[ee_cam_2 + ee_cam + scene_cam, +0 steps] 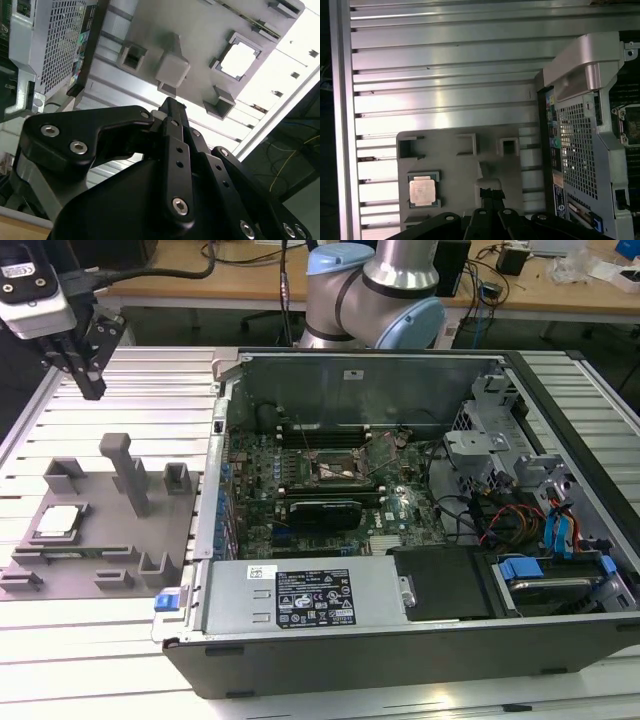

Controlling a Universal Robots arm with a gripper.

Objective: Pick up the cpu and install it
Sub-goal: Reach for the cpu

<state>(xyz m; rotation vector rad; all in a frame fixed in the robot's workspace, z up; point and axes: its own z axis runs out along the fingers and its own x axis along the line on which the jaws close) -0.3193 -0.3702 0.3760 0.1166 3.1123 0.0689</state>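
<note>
The cpu is a small silvery square chip lying flat in a recess of the grey fixture plate, at the exterior view's left. Both wrist views look down on the cpu from above. My gripper hangs high over the slatted table, well above the plate and clear of the cpu. Its black fingers are pressed together, shut with nothing between them. The open socket sits on the motherboard inside the open computer case.
Upright grey blocks, the tallest a post, rise from the fixture plate beside the cpu. The case's metal wall borders the plate on the exterior view's right. A power supply, drive cage and cables fill the case.
</note>
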